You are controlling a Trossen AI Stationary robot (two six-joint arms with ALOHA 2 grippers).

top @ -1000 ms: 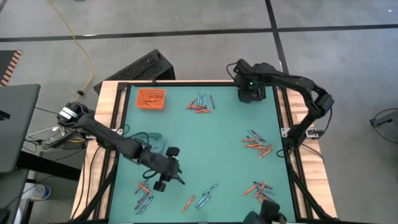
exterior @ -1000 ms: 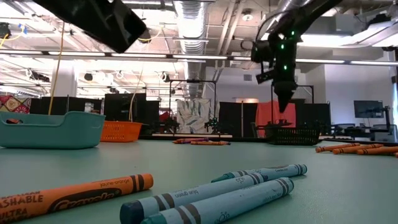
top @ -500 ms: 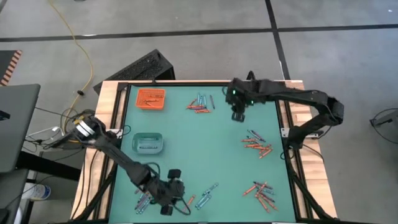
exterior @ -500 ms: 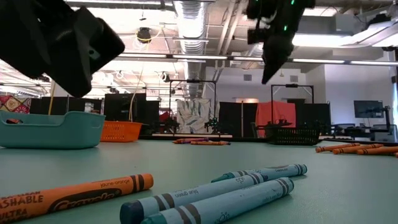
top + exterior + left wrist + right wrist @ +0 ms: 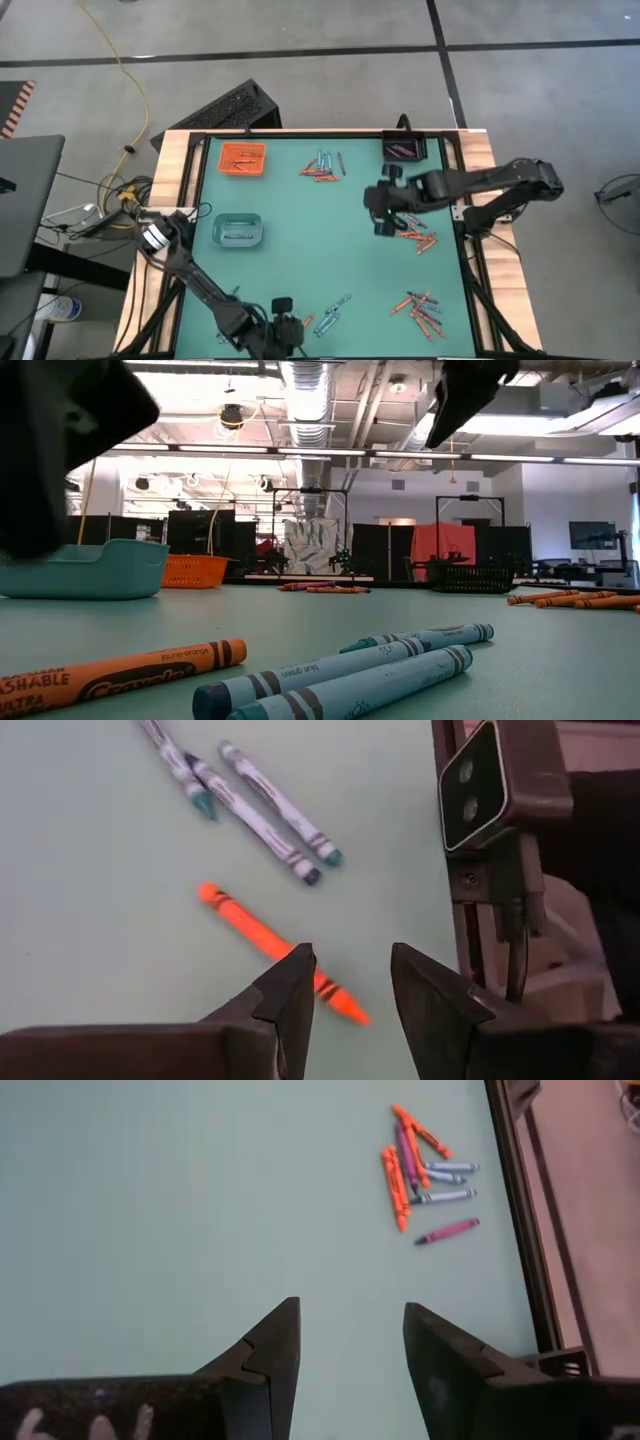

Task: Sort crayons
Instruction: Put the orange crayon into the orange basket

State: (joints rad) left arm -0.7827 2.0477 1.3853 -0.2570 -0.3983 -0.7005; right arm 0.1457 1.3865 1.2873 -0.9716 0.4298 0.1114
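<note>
Left claw (image 5: 345, 990), open and empty, hangs over an orange crayon (image 5: 275, 952) on the surface (image 5: 90, 920); centre it, descend, close gently. Right claw (image 5: 345, 1345) waits open.

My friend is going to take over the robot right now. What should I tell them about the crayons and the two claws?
Left gripper: open, empty, at the table's near edge, above a loose orange crayon with three blue ones close by.
Right gripper: open, empty, over bare table on the right half, beside a mixed pile.
Done: some orange crayons are in the orange tray, blue ones in the teal tray, a few in the black tray.
Left: mixed piles at the far middle, the right side and the near right corner, plus the loose ones at the near edge.
</note>
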